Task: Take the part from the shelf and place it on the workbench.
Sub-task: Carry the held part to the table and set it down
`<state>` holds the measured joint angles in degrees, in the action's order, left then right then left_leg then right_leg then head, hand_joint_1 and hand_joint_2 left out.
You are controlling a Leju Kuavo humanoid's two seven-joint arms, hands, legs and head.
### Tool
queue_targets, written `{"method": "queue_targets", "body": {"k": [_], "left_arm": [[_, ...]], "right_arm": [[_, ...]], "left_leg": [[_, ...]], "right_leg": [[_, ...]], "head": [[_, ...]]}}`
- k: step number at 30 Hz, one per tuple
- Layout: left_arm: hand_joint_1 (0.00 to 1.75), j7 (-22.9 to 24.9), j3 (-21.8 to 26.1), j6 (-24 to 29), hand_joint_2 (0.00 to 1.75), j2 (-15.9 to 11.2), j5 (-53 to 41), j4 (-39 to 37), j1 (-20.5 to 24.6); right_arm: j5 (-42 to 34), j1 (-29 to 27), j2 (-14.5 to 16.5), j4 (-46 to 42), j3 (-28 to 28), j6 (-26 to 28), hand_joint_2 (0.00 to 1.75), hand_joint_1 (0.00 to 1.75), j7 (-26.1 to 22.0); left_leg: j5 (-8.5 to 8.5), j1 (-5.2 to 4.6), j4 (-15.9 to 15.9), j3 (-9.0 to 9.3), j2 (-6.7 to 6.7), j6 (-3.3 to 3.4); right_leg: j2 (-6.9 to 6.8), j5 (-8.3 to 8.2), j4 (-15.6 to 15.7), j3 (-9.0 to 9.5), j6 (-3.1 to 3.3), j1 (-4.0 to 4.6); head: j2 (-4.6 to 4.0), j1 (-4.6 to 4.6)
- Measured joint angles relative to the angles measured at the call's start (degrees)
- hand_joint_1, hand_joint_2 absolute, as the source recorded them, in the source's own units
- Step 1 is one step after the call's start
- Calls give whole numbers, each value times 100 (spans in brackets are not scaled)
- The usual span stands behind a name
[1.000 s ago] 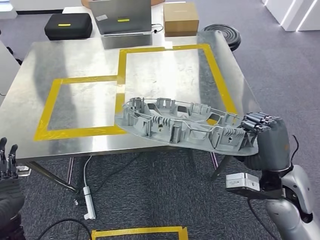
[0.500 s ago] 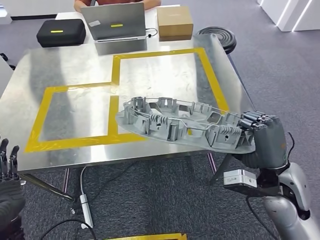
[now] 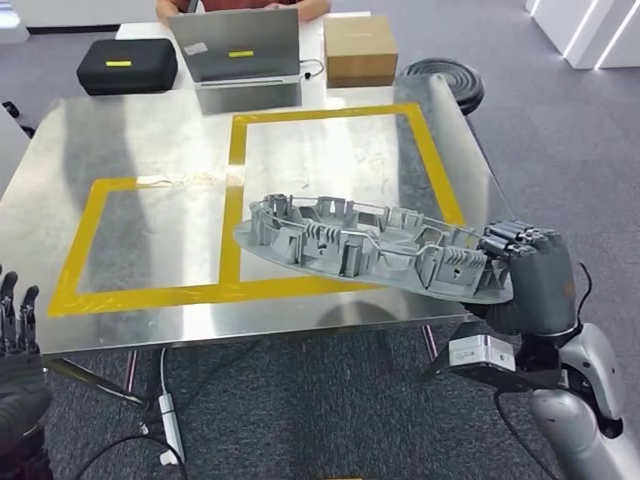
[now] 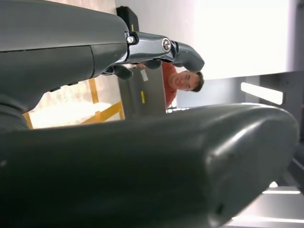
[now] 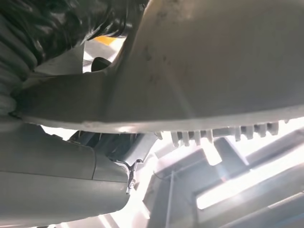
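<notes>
Right hand (image 3: 528, 275), at 4 o'clock in the head view: fingers wrapped over the near-right end of the part (image 3: 362, 245), holding it. The part is a long grey ribbed casting, flat-bottomed, many small walls and pockets on its upper face. It lies nearly level, tipped slightly, with its free end reaching toward 9 o'clock over the surface (image 3: 151, 130). Whether the free end touches the metal or hangs just above it, cannot tell; a shadow sits beneath it at the near edge. In the right wrist view the part's (image 5: 215, 61) smooth underside crosses the frame, with the right hand's (image 5: 61, 180) grey thumb pressed beneath it.

Left hand (image 3: 19, 350), at 8 o'clock, low and off the surface's near-left corner: fingers upright and apart, holding nothing. In the left wrist view the left hand (image 4: 143, 161) shows as a thick grey thumb and a dark finger, spread.

The surface is a bare metal sheet marked with yellow tape (image 3: 226, 215) forming two joined rectangles; the part overlies the near edge of the right-hand rectangle.

Beyond, at 12 o'clock: an open laptop (image 3: 234, 50), a black case (image 3: 124, 65) at 11 o'clock, a cardboard box (image 3: 361, 48) at 1 o'clock, and a coiled black hose (image 3: 445, 78) on the floor past the far-right corner. A person (image 3: 241, 6) in a red top sits behind the laptop. Grey carpet (image 3: 317, 400) below, with a white power strip (image 3: 170, 428) and cables at 7 o'clock.
</notes>
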<state>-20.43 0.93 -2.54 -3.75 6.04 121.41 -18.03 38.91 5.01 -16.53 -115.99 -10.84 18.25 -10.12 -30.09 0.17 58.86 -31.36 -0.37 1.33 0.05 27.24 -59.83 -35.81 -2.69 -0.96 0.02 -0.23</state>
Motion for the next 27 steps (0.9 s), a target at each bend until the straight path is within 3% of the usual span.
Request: {"method": "queue_targets", "body": {"k": [4,5,7,8,9,10,12,13,14,16,19,21,23,24,25,27], "left_arm": [[0,1,-20,0,0,-19,-4,-2,34],[0,1,-22,0,0,-25,-5,-2,38],[0,1,-27,0,0,-30,-5,-4,39],[0,1,-28,0,0,-31,-5,-7,38],[0,1,-30,0,0,-31,-4,-10,37],[0,1,-32,0,0,-31,-4,-13,38],[0,1,-36,0,0,-32,-2,-15,39],[0,3,-39,0,0,-33,-2,-16,37],[0,4,-44,0,0,-35,-1,-17,38],[0,9,-50,0,0,-38,0,-20,36],[0,7,-67,-1,0,-37,2,-20,41],[0,6,-84,-4,0,-38,3,-21,54],[0,9,-96,-11,0,-40,3,-23,63],[0,12,-101,-23,0,-40,9,-27,66],[0,15,-104,-41,0,-40,22,-31,70],[0,23,-115,-89,0,-40,51,-39,90]], "right_arm": [[-41,16,1,45,1,-84,175,175,64],[-46,24,1,55,3,-93,175,175,73],[-53,44,1,69,4,-99,175,175,77],[-57,49,1,79,3,-104,175,175,83],[-65,52,1,91,2,-115,175,175,92],[-77,53,1,104,2,-132,175,175,102],[-123,69,1,128,4,-173,175,175,121],[-149,88,1,140,6,-193,175,175,126],[-172,107,1,152,9,-209,175,175,132],[-195,137,1,176,15,-234,175,175,143],[-191,176,-1,205,28,-278,175,175,159],[-188,209,-2,227,41,-307,175,175,170],[-187,238,-2,257,45,-364,175,175,203],[-176,262,-2,285,40,-421,175,175,239],[-157,301,-3,326,29,-495,175,175,291],[-85,437,-15,460,-7,-682,175,175,434]], "left_leg": [[-156,1,217,-68,10,-92],[-276,6,486,-199,11,-119],[-553,12,1281,-648,12,-151],[-606,14,1601,-865,12,-152],[-533,13,1725,-995,12,-141],[-334,10,1616,-1015,12,-119],[217,-9,953,-826,9,-42],[395,-29,642,-714,8,-4],[463,-47,395,-617,8,29],[399,-75,215,-546,6,58],[368,-31,53,-442,-5,97],[346,-9,8,-377,-3,138],[309,-10,9,-347,-1,165],[286,-11,10,-323,-1,167],[259,-12,10,-287,-4,165],[190,-12,11,-193,-9,138]], "right_leg": [[16,85,26,79,164,-23],[11,106,32,113,194,-31],[6,157,33,170,234,-28],[8,187,33,204,240,-25],[13,221,33,249,240,-20],[19,260,33,304,236,-16],[28,351,40,413,209,-14],[34,393,47,458,181,-7],[37,420,53,479,146,-4],[37,433,88,496,76,-1],[10,523,4,437,-5,-5],[2,737,-540,126,-41,-5],[3,921,-1247,-351,-69,-8],[3,885,-1422,-519,-77,-9],[3,732,-1385,-578,-78,-9],[0,211,-769,-403,-51,-8]], "head": [[1,-33],[1,-39],[1,-46],[1,-47],[1,-46],[1,-47],[1,-44],[0,-41],[0,-41],[0,-43],[1,-31],[1,-10],[1,3],[1,9],[1,12],[1,19]]}}
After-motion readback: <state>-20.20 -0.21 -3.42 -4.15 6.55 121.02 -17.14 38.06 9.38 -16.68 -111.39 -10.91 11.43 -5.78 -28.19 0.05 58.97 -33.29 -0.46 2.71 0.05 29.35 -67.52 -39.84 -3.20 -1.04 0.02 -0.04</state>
